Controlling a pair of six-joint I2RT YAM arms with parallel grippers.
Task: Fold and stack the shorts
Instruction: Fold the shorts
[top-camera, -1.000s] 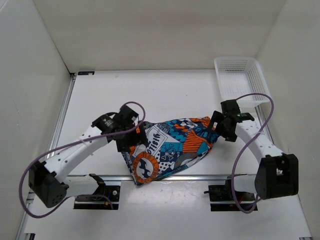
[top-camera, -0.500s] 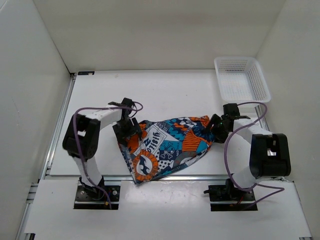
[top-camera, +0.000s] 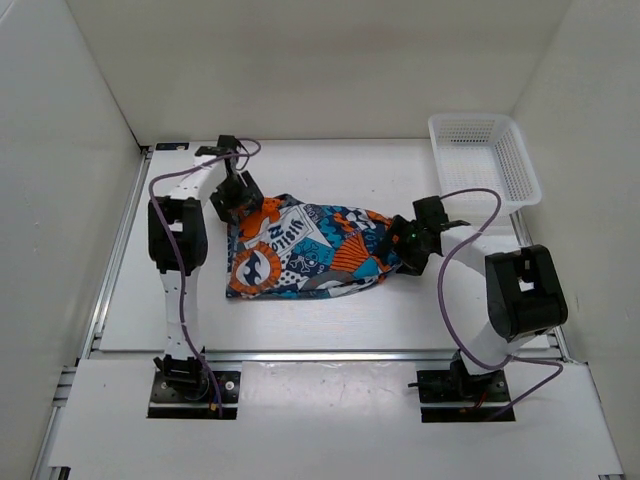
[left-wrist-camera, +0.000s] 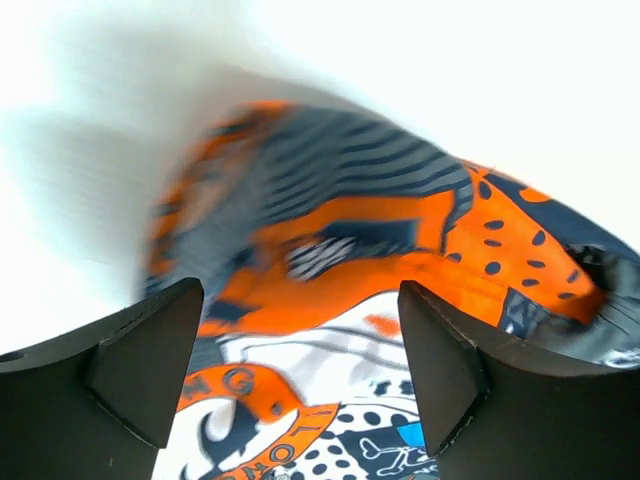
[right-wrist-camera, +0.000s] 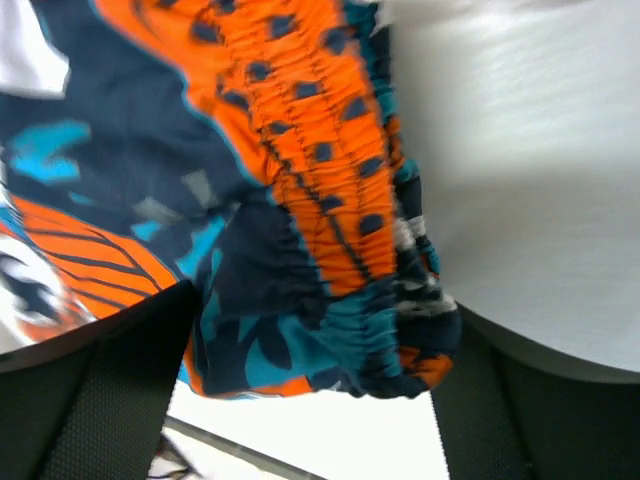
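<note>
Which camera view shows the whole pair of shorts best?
The top external view: only there do the shorts appear complete, with their full outline. The left wrist view shows only part of them, blurred at the left; the right wrist view shows only the gathered waistband and the printed cloth beside it.

Soft printed cloth shorts (top-camera: 310, 250), waistband gathered and ribbed, lie on a smooth matt white table (top-camera: 330, 175); far right, a white plastic mesh basket (top-camera: 470, 119).

Blurred: far left edge of the shorts (left-wrist-camera: 380, 260) in the left wrist view, print unreadable. Cut off at top and left in the right wrist view; unclear whether pinched by the right gripper (right-wrist-camera: 325, 310) or lying between its fingers. From above, jaws too small to judge.
</note>
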